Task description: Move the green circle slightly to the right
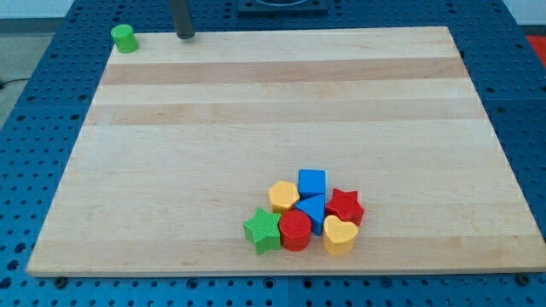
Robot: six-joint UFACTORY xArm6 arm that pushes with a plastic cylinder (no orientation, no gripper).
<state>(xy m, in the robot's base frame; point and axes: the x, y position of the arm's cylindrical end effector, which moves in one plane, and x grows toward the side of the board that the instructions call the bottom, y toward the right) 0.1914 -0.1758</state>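
The green circle (124, 37), a short green cylinder, stands at the wooden board's top left corner, right at the edge. My tip (185, 36) touches down at the board's top edge, to the right of the green circle with a clear gap between them. The rod rises out of the view's top.
The wooden board (256, 102) lies on a blue perforated table. A cluster sits near the view's bottom centre: a blue cube (311, 182), yellow hexagon (283, 195), red star (345, 205), blue block (312, 209), red cylinder (295, 229), green star (262, 230), yellow heart (339, 235).
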